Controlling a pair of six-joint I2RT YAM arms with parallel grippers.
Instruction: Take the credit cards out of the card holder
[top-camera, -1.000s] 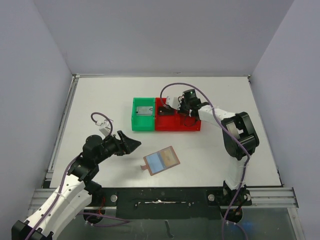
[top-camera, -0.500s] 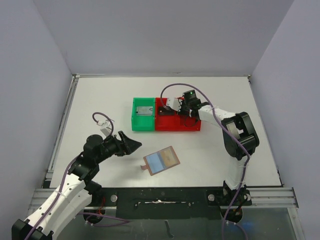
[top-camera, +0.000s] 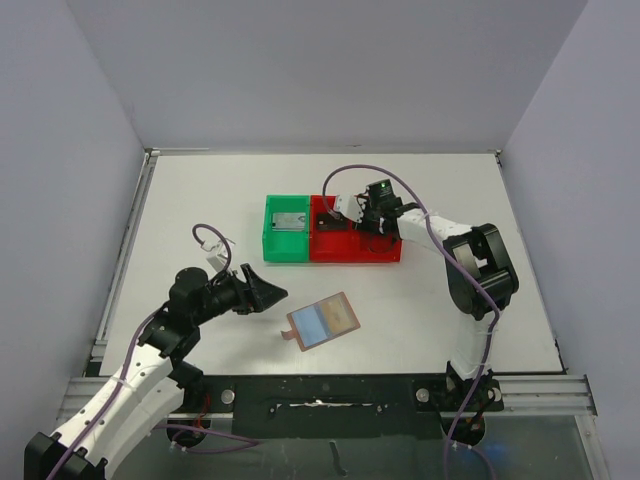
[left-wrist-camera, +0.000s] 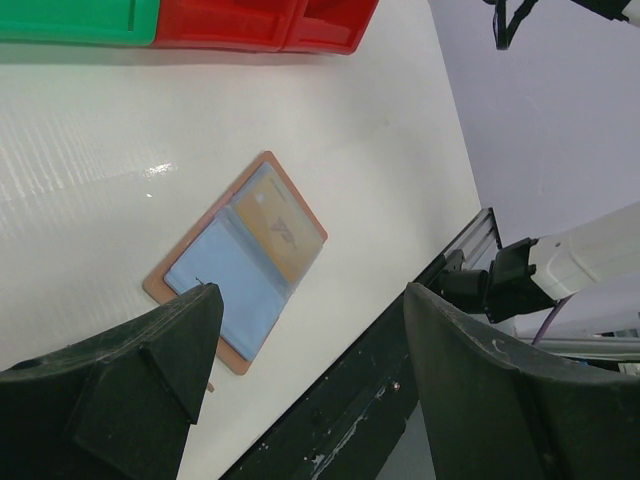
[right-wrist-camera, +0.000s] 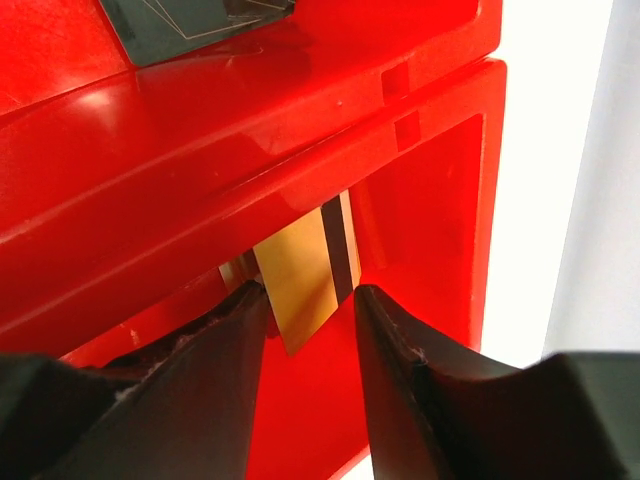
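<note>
The card holder (top-camera: 322, 321) lies open and flat on the table, brown rim up, light-blue lining showing. One orange credit card (left-wrist-camera: 281, 234) sits in its right pocket (left-wrist-camera: 240, 268). My left gripper (top-camera: 268, 291) hovers just left of it, open and empty (left-wrist-camera: 310, 291). My right gripper (top-camera: 363, 222) is down inside the red bin (top-camera: 350, 257). Its jaws (right-wrist-camera: 310, 292) stand apart around a gold credit card (right-wrist-camera: 300, 272) with a dark stripe, which rests against the bin wall, free of both fingers.
A green bin (top-camera: 270, 250) joins the red bin on its left and holds a grey card (top-camera: 290, 221). Another dark card (right-wrist-camera: 190, 20) lies in the red bin's neighbouring compartment. The table's metal front rail (left-wrist-camera: 400, 380) runs close below the holder.
My right gripper's jaws have opened inside the red bin, letting go of the gold card. My left gripper has crept slightly right toward the card holder.
</note>
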